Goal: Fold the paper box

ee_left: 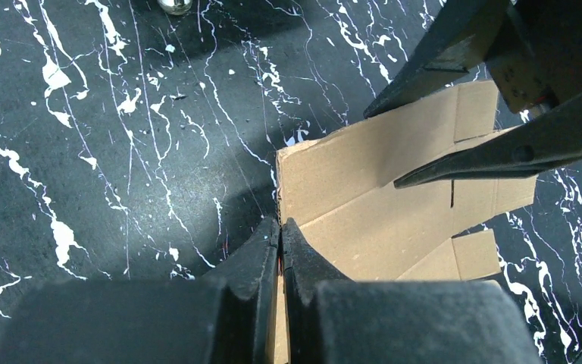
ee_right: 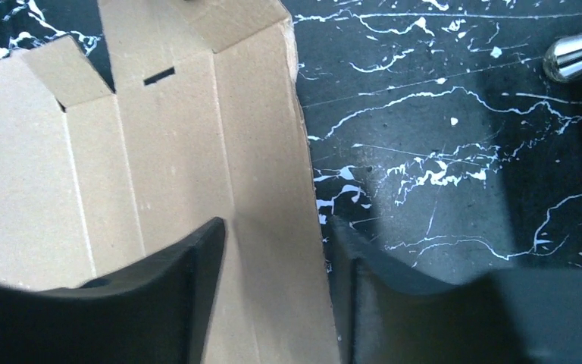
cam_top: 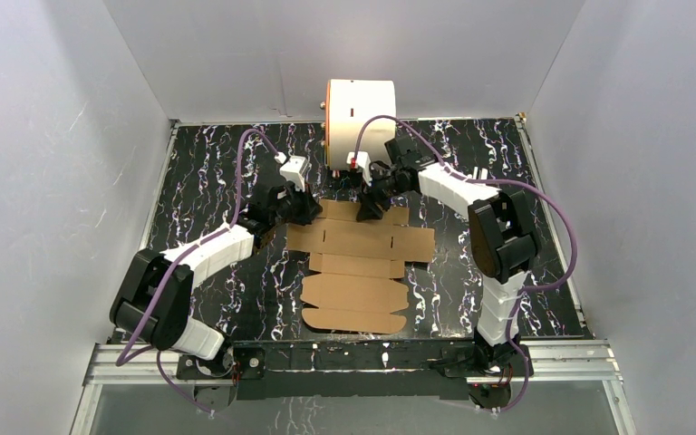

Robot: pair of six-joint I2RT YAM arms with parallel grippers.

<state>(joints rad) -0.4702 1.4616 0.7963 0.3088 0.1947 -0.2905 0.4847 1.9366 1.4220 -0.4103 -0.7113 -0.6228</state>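
No lettering, label, brand or number is legible in any view: the paper box [cam_top: 362,263] shows bare brown cardboard, and the white cylinder [cam_top: 362,109] beyond the right gripper [cam_top: 369,210] carries no readable marking.

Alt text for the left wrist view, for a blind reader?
The left gripper pinches one edge of the unfolded brown paper box on a black, white-veined table. Nearby, the right gripper hangs with fingers open around the adjoining edge.
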